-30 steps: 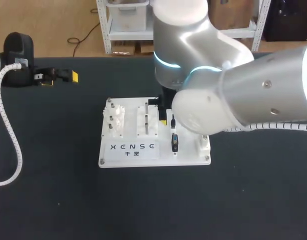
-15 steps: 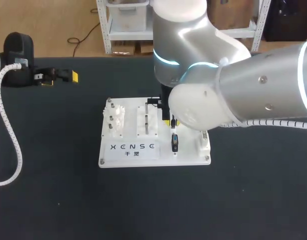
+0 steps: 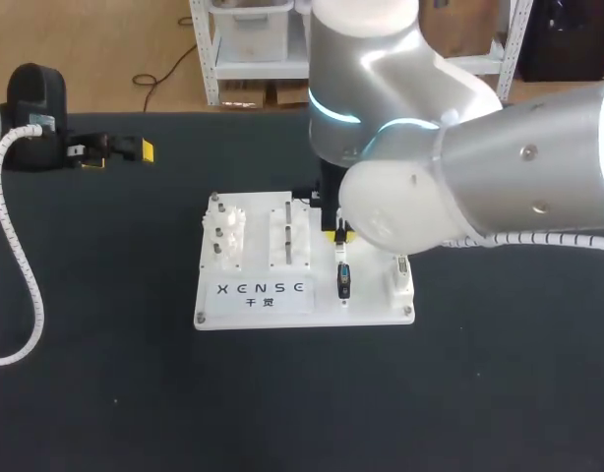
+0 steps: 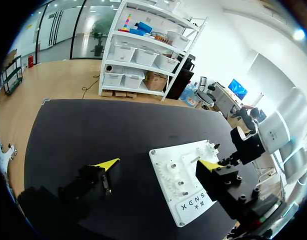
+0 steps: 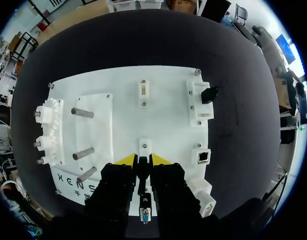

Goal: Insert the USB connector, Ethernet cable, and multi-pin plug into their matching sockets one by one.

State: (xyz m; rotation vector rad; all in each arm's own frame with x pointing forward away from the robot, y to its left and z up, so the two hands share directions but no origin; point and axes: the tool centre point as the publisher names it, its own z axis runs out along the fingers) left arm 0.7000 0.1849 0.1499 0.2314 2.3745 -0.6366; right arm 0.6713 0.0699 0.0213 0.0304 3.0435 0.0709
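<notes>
The right hand (image 5: 141, 160) has its yellow tips pressed together on a slim black plug stem (image 5: 142, 175) above the white plastic socket board (image 3: 253, 295), with a blue-faced black connector (image 5: 145, 213) just in front. The left hand (image 4: 157, 164) is spread and empty, well apart over the black table (image 3: 135, 374). One black plug (image 5: 209, 94) seems seated in its bracket. The square Ethernet socket (image 5: 203, 157) looks unfilled, so most of the task remains.

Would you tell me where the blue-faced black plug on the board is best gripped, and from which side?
Probably by the two long flanks of its black body, from above: the plug sits on the board with its blue face showing upward and bare board either side of it.
</notes>
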